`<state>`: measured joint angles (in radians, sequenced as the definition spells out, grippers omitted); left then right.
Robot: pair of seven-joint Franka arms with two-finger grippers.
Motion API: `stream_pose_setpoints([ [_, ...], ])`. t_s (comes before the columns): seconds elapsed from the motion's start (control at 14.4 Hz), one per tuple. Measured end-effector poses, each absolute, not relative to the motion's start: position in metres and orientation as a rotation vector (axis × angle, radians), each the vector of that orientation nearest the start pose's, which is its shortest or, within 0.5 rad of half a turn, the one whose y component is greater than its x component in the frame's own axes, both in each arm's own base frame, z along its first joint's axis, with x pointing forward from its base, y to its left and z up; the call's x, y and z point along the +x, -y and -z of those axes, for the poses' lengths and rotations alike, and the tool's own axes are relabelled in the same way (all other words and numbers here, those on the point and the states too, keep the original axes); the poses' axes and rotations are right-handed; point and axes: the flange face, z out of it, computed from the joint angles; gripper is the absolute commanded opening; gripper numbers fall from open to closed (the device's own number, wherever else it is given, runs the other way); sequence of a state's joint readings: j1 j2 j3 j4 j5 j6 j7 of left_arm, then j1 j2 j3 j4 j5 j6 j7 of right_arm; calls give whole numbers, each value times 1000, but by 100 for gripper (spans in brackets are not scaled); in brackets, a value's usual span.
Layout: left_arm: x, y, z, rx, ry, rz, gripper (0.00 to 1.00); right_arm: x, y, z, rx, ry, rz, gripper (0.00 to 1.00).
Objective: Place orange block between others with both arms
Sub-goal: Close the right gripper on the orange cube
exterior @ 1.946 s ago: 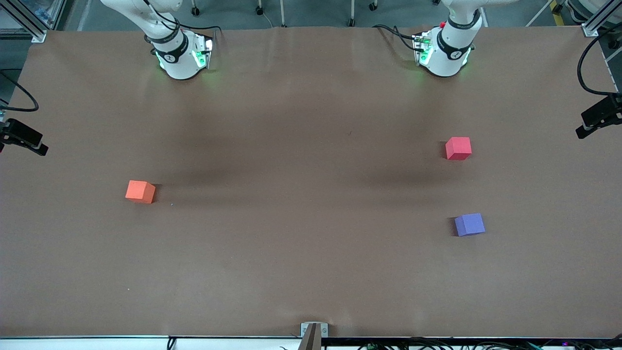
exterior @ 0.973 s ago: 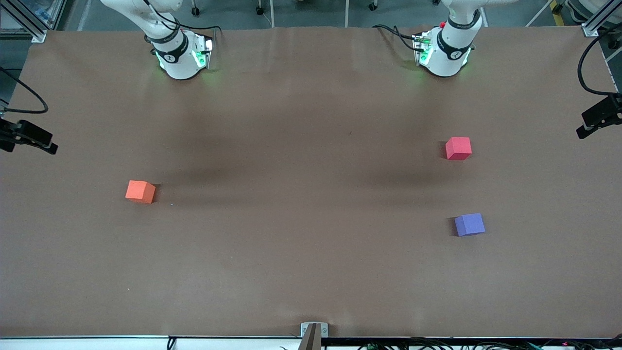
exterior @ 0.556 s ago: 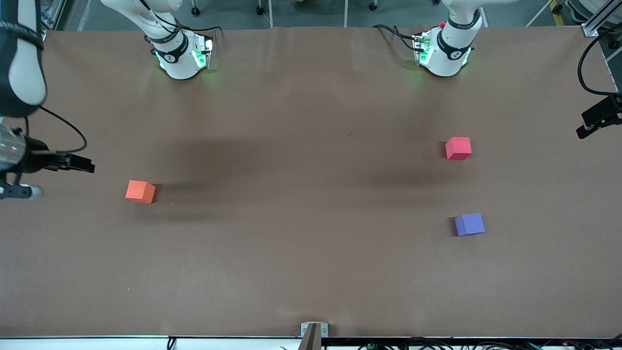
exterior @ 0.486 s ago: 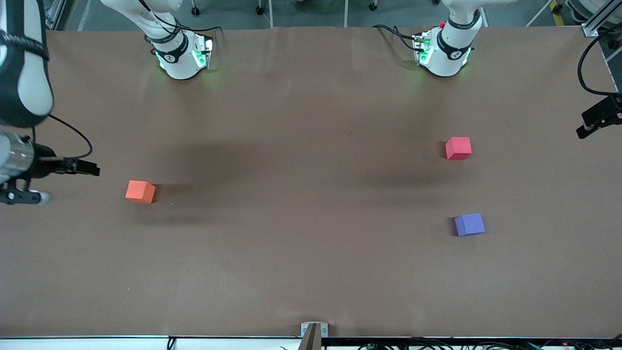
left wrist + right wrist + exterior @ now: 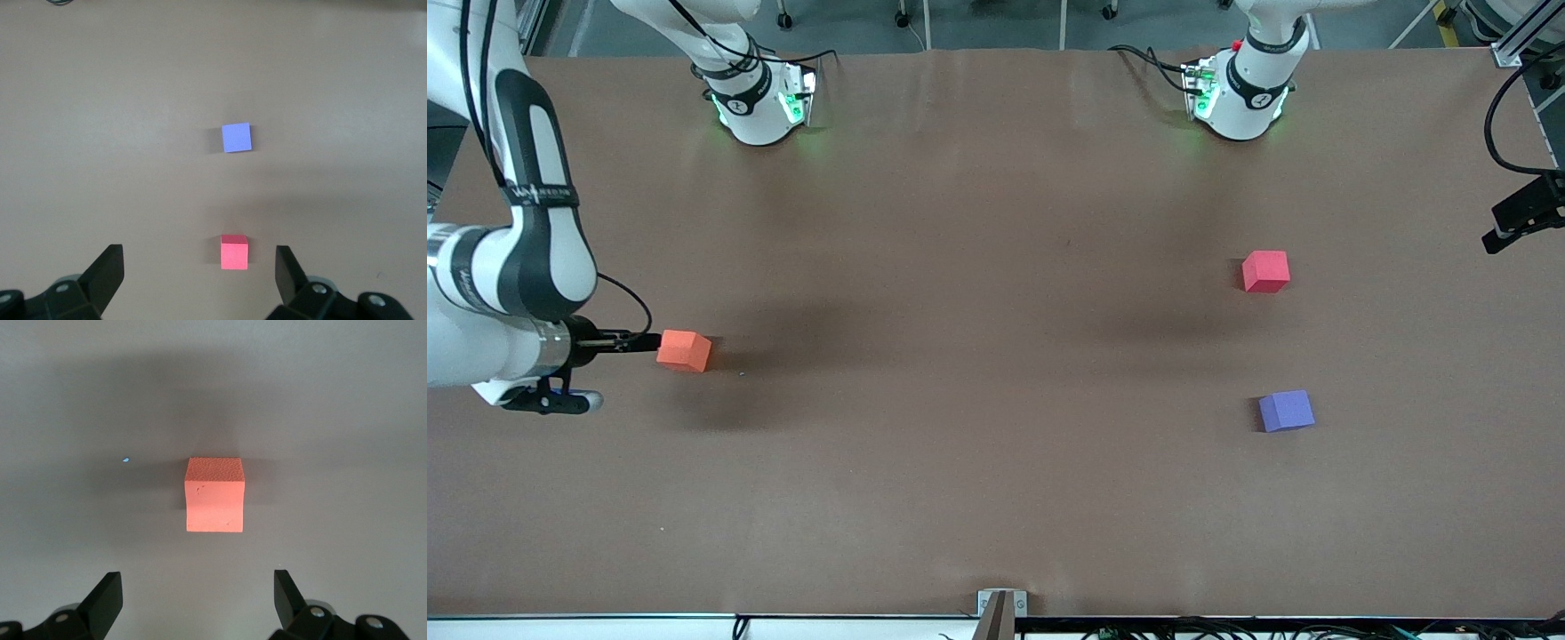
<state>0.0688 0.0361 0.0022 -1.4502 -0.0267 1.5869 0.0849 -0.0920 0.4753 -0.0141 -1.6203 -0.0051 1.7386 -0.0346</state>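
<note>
The orange block (image 5: 684,350) sits on the brown table toward the right arm's end; the right wrist view shows the orange block (image 5: 214,496) lying ahead of the open fingers, not between them. My right gripper (image 5: 643,340) (image 5: 197,592) hovers open over the table just beside it. The red-pink cube (image 5: 1265,271) (image 5: 234,252) and the violet-purple cube (image 5: 1286,411) (image 5: 237,138) stand apart toward the left arm's end, the purple one nearer the front camera. My left gripper (image 5: 1522,215) (image 5: 199,272) waits open and empty high over that end's table edge.
The two arm bases (image 5: 760,102) (image 5: 1240,93) stand along the table's back edge. A small metal bracket (image 5: 1002,605) sits at the middle of the front edge. A wide bare stretch of brown table (image 5: 978,356) lies between the orange block and the other two cubes.
My right arm has swung in from the table's end and come down beside the orange block. The left arm and all three cubes have stayed put.
</note>
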Motion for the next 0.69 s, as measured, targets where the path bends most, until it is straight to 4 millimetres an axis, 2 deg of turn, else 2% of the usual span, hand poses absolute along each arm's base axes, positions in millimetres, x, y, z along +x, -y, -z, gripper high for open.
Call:
stream_pose_setpoints([
  [0.35, 567, -38, -663, -3156, -13, 163, 100, 614, 66, -270, -3073, -108, -575, 100],
  [0.69, 566, -40, -663, -3156, -4, 163, 100, 611, 73, -248, -3087, -119, -545, 100],
])
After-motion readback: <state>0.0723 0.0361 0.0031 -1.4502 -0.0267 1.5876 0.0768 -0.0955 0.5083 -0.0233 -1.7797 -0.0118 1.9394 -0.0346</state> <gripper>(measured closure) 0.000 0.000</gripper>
